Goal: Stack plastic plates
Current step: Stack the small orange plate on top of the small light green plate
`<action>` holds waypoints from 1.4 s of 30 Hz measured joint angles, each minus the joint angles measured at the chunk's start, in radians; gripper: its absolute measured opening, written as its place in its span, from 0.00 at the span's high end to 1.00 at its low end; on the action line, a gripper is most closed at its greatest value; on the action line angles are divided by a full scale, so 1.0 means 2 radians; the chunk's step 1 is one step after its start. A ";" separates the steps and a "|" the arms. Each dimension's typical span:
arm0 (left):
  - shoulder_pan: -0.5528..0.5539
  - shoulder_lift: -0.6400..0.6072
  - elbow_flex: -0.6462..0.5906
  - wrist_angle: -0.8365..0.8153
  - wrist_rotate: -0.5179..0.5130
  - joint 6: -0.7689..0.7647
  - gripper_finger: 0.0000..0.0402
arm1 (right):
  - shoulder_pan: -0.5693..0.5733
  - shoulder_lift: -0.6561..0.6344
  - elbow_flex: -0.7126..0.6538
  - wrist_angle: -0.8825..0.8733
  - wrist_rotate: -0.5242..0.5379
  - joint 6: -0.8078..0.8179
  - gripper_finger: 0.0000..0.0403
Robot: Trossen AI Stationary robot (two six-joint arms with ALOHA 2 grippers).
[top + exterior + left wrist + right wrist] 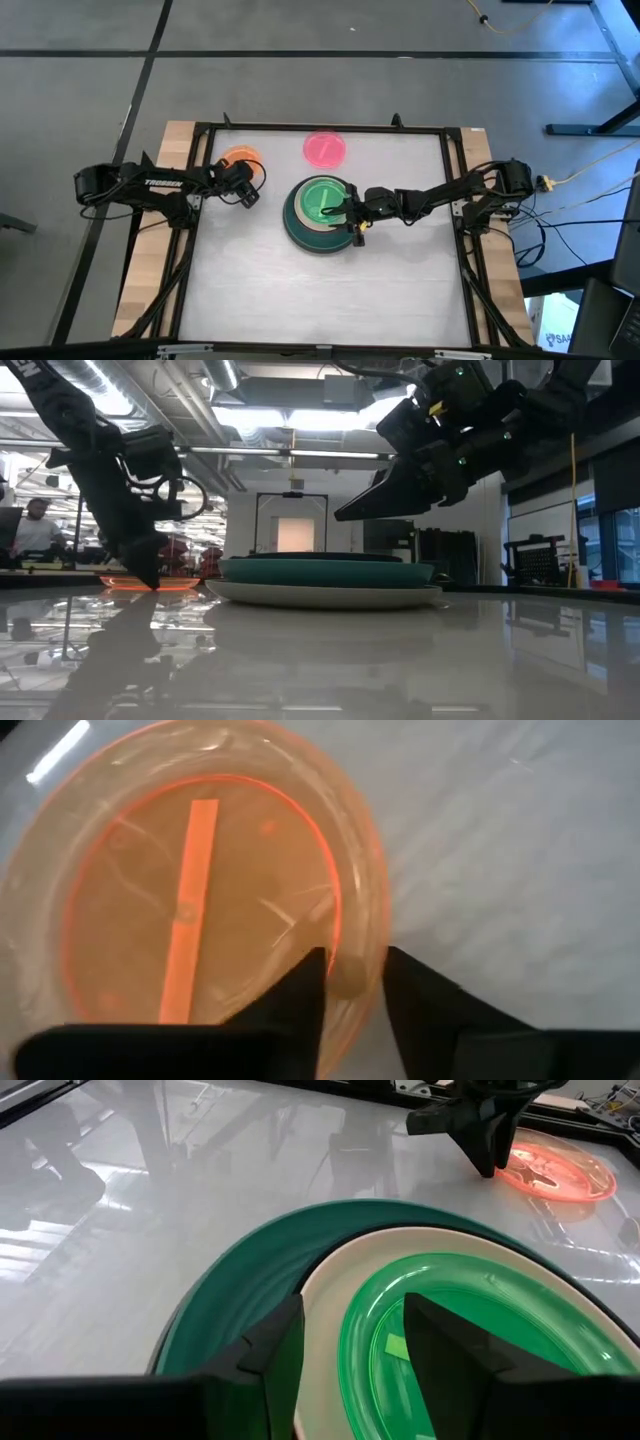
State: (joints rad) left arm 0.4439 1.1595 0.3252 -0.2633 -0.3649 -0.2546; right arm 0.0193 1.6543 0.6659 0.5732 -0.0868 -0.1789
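A stack stands mid-table: a grey plate at the bottom, a dark green plate, a peach plate and a small light green plate on top. My right gripper hovers open over the stack's right side, clear of it in the low view. The small orange plate lies flat toward the far left, with my left gripper at its near rim. A pink plate lies flat by the far edge. Other plates are hidden or out of view. My left gripper is closing on the orange plate's rim on the side nearest it, one finger inside the dish and the other outside. The fingers slant down from above. The plate lies flat on the table.
A dark frame rail borders the table. Bare white tabletop spreads across the near half. A person sits in the room beyond the table.
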 joint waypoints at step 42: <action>-0.276 0.104 0.127 0.371 0.070 0.104 0.99 | 0.000 -0.180 0.000 -0.258 0.144 0.086 0.59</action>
State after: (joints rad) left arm -0.1074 1.3666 0.5800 0.4786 -0.2241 -0.0467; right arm 0.0193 1.2942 0.6651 0.0563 0.2012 -0.0063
